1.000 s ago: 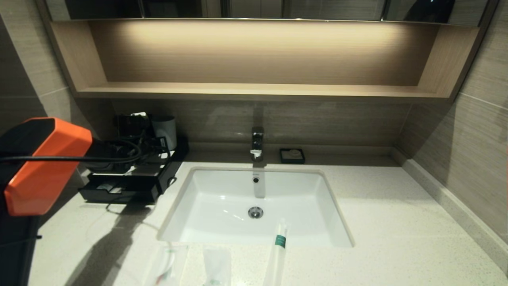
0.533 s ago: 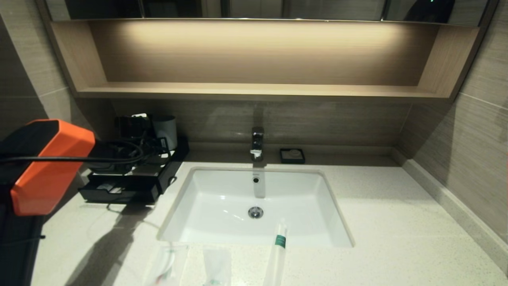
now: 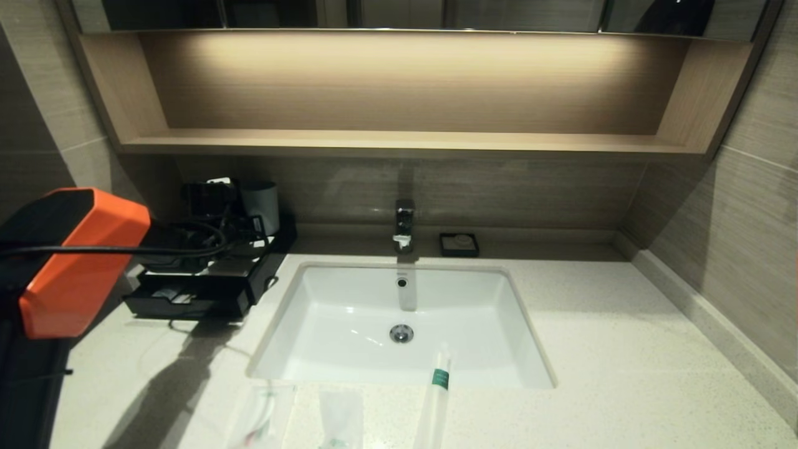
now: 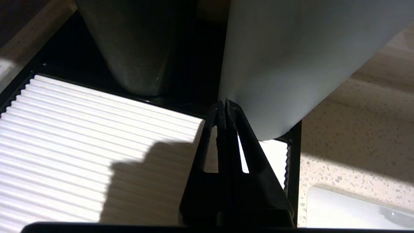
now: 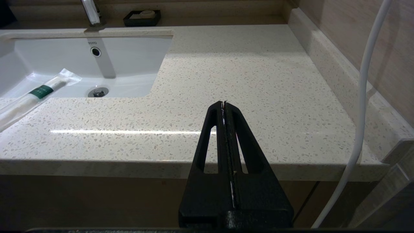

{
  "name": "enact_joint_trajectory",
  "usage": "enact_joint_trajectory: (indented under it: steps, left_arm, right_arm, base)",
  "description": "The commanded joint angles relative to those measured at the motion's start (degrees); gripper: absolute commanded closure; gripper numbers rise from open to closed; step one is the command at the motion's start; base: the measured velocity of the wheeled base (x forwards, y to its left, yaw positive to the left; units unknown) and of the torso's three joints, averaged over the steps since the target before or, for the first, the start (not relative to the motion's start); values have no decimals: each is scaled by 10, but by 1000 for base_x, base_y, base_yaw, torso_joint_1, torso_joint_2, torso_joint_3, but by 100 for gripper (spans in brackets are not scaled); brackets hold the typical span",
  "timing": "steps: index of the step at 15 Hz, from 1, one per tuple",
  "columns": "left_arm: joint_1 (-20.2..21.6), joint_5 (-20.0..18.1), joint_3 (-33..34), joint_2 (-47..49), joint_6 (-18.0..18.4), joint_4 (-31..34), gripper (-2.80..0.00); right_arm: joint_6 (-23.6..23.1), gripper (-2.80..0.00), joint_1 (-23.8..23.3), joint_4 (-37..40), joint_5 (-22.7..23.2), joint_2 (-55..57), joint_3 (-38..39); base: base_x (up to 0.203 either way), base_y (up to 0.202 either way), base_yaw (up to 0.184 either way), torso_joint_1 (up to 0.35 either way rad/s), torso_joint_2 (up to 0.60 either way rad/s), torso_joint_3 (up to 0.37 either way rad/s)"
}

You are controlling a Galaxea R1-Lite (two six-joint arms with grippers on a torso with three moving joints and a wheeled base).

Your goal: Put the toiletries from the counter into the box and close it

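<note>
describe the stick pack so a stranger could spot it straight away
Start at the white sink basin set in the speckled counter. On its near rim lies the long slim stick pack, one end poking over the basin. Unlike the flat sachets beside it, it wears a green band.

Right tool (image 5: 224, 103): black, both fingers pressed together, nothing between them; held off the front edge of the worktop (image 5: 245, 77), tips pointing across it toward the back wall.
Worktop: pale cream speckled stone, raised kerb along the far side wall.
Sink basin (image 5: 42, 61): white, rectangular, set into the worktop; round drain (image 5: 98, 92) and overflow hole visible.
Stick pack (image 5: 34, 95): long, slim, white, green band, clear wrap; one end over the basin, the rest lying on the worktop rim.
Tap (image 5: 90, 13): chrome, behind the basin.
Soap dish (image 5: 142, 17): small, black, square, near the tap.
White cable (image 5: 364, 97): hanging near the side wall.
</note>
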Motion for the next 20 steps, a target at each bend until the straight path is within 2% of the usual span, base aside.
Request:
enact_joint_trajectory:
  steps: [1, 6, 15, 20]
  left_arm:
    - [0, 1, 23, -19, -1, -2, 0]
    - [0, 0, 65, -34, -1, -13, 0]
    - [-25, -1, 40, -22, -2, -13, 0]
    - [-26, 0, 22, -7, -1, -13, 0]
  right_arm:
    - [0, 0, 0, -1, 0, 1, 0]
    - [0, 0, 0, 0, 0, 1, 0]
    - [0, 0, 0, -1, 0, 1, 0]
    - [0, 0, 0, -1, 0, 1, 0]
  base:
    - [0, 0, 0, 0, 0, 0]
    - [0, 0, 0, 0, 0, 0]
    - [0, 0, 0, 0, 0, 0]
    - [0, 0, 0, 0, 0, 0]
